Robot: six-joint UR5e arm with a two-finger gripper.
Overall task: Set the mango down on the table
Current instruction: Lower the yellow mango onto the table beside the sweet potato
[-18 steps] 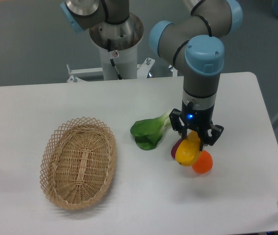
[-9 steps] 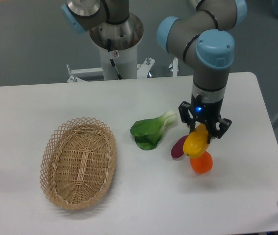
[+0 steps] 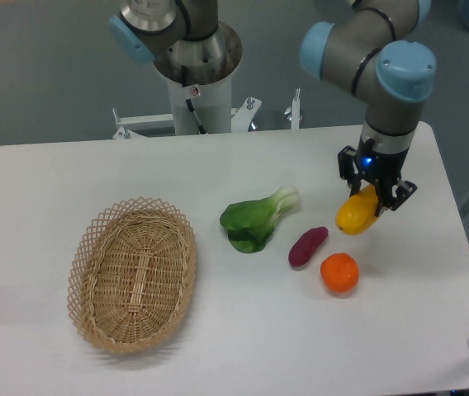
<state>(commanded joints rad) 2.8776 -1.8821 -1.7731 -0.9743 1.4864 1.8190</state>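
The yellow mango (image 3: 357,215) hangs well above the white table (image 3: 69,173), toward its right side. My gripper (image 3: 372,200) points down and is shut on the mango's upper end, with black fingers (image 3: 400,192) on either side of it. The mango tilts down to the left and sits up and to the right of the orange. Its lower end does not touch the table.
A round orange (image 3: 339,273) and a purple sweet potato (image 3: 308,246) lie on the table below and left of the mango. A green bok choy (image 3: 257,218) lies left of them. An oval wicker basket (image 3: 133,273) stands at the left. The table's right edge is close to the gripper.
The gripper has carried the mango to the right and toward the back of the table, away from the sweet potato and orange, which now show in full.
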